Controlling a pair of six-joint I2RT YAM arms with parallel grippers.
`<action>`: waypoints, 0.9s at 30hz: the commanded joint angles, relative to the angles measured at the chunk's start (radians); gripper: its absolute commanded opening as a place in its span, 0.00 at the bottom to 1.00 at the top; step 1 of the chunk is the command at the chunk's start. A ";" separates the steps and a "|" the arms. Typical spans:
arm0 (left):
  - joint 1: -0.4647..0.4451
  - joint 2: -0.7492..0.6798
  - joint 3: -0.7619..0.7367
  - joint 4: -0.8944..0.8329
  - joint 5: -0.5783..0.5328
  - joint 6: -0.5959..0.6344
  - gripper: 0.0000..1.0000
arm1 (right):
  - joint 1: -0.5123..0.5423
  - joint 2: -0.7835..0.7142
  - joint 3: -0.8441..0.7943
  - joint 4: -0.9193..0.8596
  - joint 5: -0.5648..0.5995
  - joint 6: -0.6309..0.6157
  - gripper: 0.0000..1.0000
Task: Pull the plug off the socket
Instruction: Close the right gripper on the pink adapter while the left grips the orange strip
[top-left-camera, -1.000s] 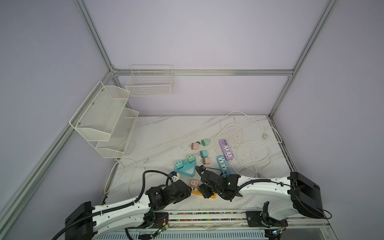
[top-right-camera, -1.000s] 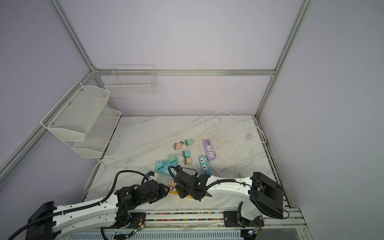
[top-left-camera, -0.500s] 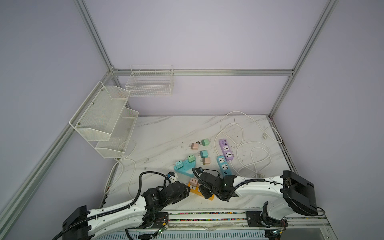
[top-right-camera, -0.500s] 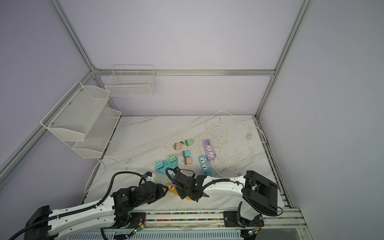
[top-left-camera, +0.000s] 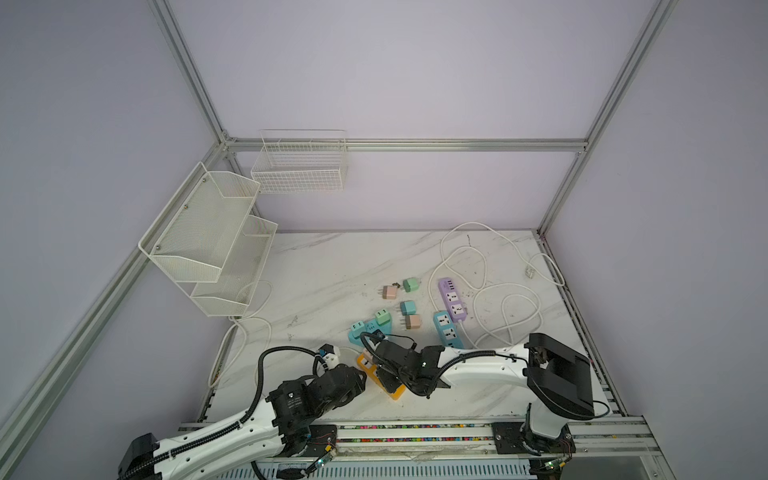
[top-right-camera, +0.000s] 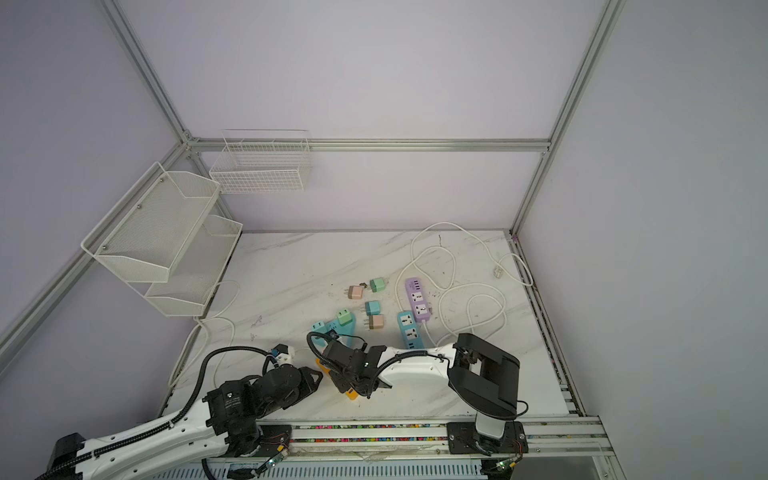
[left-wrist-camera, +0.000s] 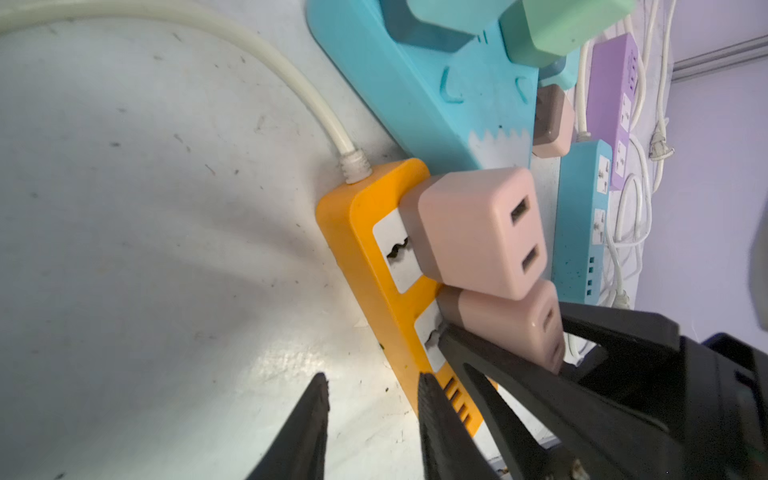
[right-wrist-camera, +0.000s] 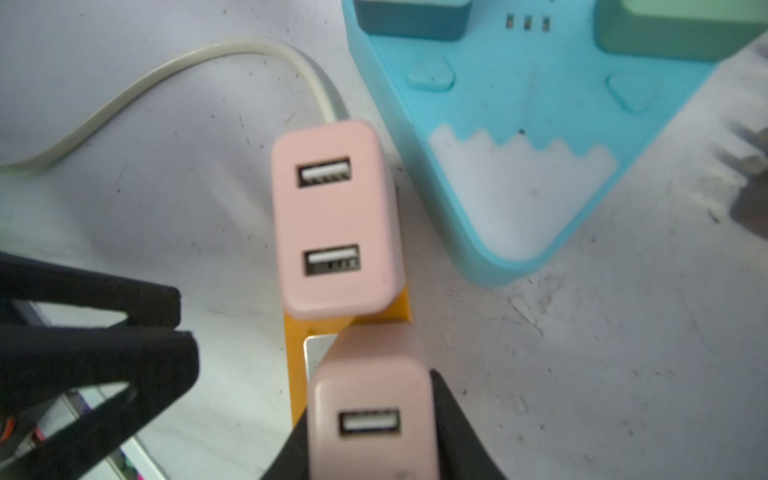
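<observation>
i have the right gripper clamped on the nearer pink square usb charger plug, with one black finger on each flank. that plug sits in the socket nearer the usb end of the orange plastic power strip. the strip lies flat at the front of the white marble table top, between my two arms. in both top views its long axis runs from the white cord at back-left to the usb end at front-right. i judge the pull must go straight off the strip's face, up from the table.

a second pink charger plug stands in the next socket, just beside the held one, so a sideways lean could knock it. the left gripper is beside the strip's usb end, its fingers a small gap apart with nothing between them. one tip meets the strip's edge; whether it presses down i cannot tell.

the white mesh two-tier shelf and the white wire basket on the walls show nothing inside.
</observation>
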 joint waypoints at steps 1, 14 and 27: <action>0.054 -0.009 -0.004 -0.030 0.000 0.049 0.37 | 0.005 0.071 0.043 0.034 0.025 0.022 0.34; 0.280 0.028 -0.063 0.169 0.145 0.162 0.37 | 0.005 0.157 0.118 0.059 -0.004 0.050 0.34; 0.343 0.082 -0.135 0.246 0.200 0.162 0.35 | 0.005 0.164 0.125 0.064 -0.010 0.049 0.34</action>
